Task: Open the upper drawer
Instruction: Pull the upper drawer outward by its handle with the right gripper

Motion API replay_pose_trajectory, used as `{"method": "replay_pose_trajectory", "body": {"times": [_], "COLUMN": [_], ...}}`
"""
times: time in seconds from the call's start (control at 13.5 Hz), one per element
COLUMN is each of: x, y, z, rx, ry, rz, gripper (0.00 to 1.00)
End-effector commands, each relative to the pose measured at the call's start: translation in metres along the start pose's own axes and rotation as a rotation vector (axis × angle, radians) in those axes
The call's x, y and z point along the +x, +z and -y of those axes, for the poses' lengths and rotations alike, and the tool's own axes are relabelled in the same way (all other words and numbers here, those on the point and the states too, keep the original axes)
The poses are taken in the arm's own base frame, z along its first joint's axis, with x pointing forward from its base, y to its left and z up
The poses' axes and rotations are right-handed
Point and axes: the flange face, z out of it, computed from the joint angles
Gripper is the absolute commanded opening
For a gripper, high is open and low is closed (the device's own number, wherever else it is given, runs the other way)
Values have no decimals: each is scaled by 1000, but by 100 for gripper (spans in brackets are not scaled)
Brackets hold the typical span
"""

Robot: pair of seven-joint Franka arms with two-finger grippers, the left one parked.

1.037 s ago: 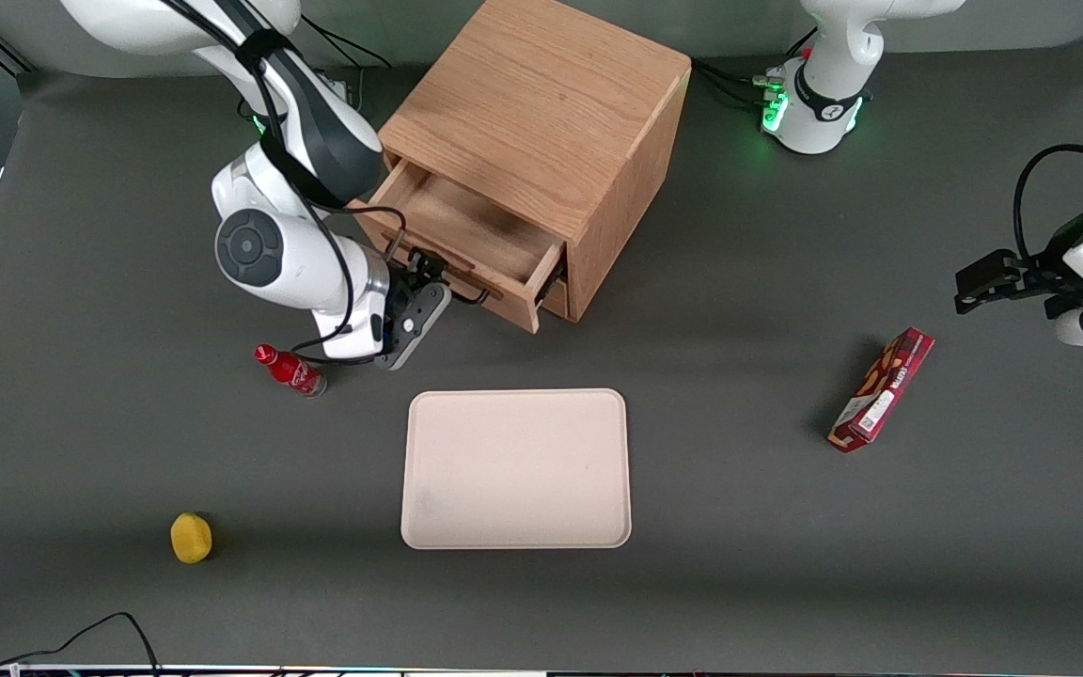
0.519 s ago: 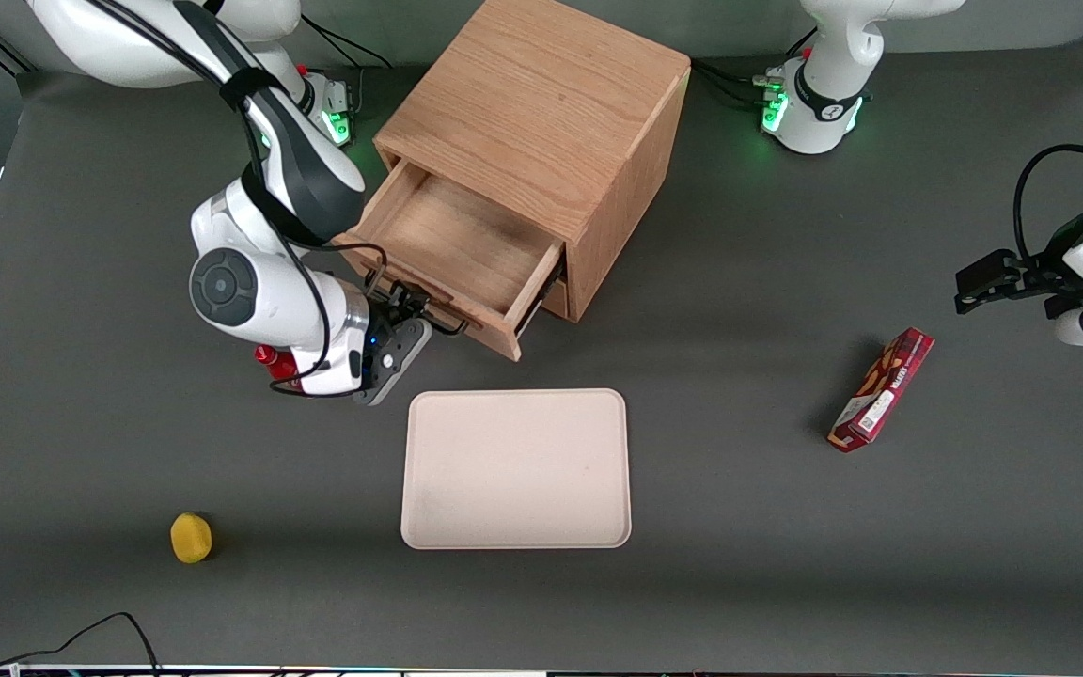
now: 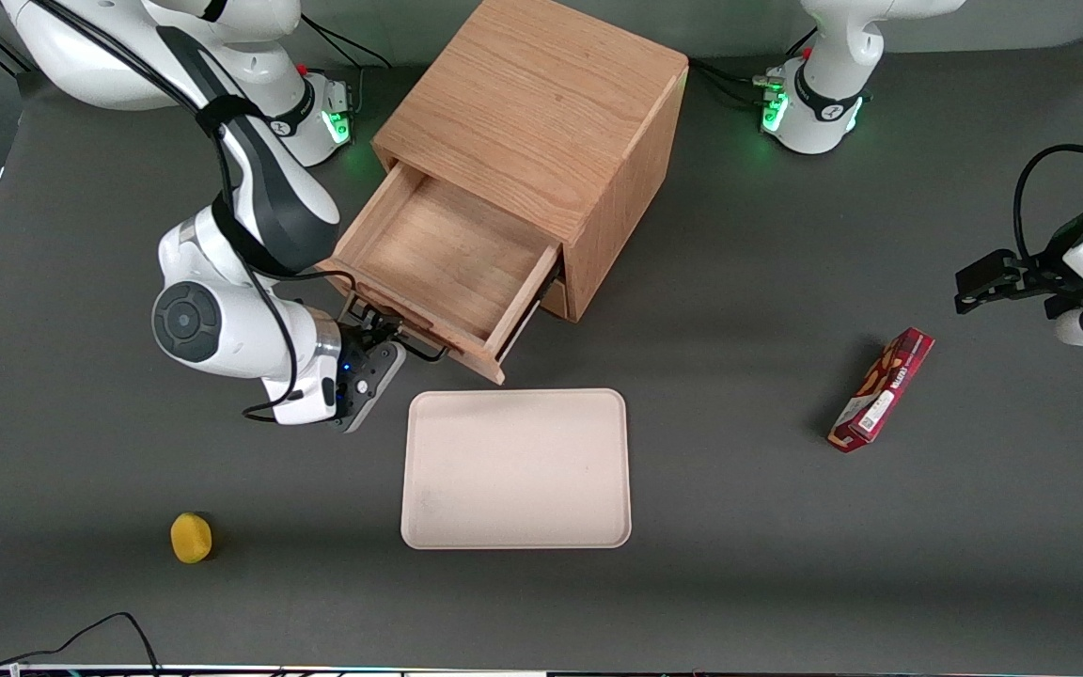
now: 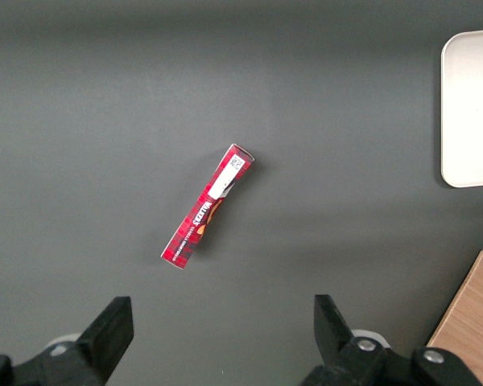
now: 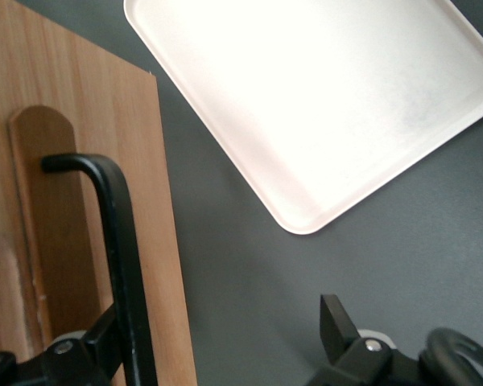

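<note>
Dark grey surface (image 3: 739, 527). The upper drawer (image 3: 429, 259) stands pulled out, pointing toward seven o'clock; the claw (image 3: 382, 331) sits at its black handle (image 5: 121, 265), fingers spread wide.

The right arm reaches out from its base and bends down at the elbow, its white and dark links folding toward the front camera. The wrist hangs high over the counter, turned so the gripper (image 3: 398, 337) points nearly straight down. In the right wrist view the gripper (image 5: 217, 354) has its jaws spread apart, one dark finger (image 5: 92, 350) on one side of a black bar and the other finger (image 5: 336, 326) standing well clear. A black cable loops along the forearm.
</note>
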Motion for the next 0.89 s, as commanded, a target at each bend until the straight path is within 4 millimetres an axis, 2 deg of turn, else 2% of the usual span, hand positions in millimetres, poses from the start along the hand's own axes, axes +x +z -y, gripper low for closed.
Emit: {"method": "replay_pose_trajectory", "body": {"times": [0.0, 0.37, 0.67, 0.81], "x": [2, 7, 9, 10], "y": [-5, -3, -13, -29], "z": [-21, -37, -36, -32], "rx": [-14, -30, -19, -12], "ry": [-15, -30, -39, -37], "rz": [4, 12, 24, 26], "gripper": [100, 100, 100, 100]}}
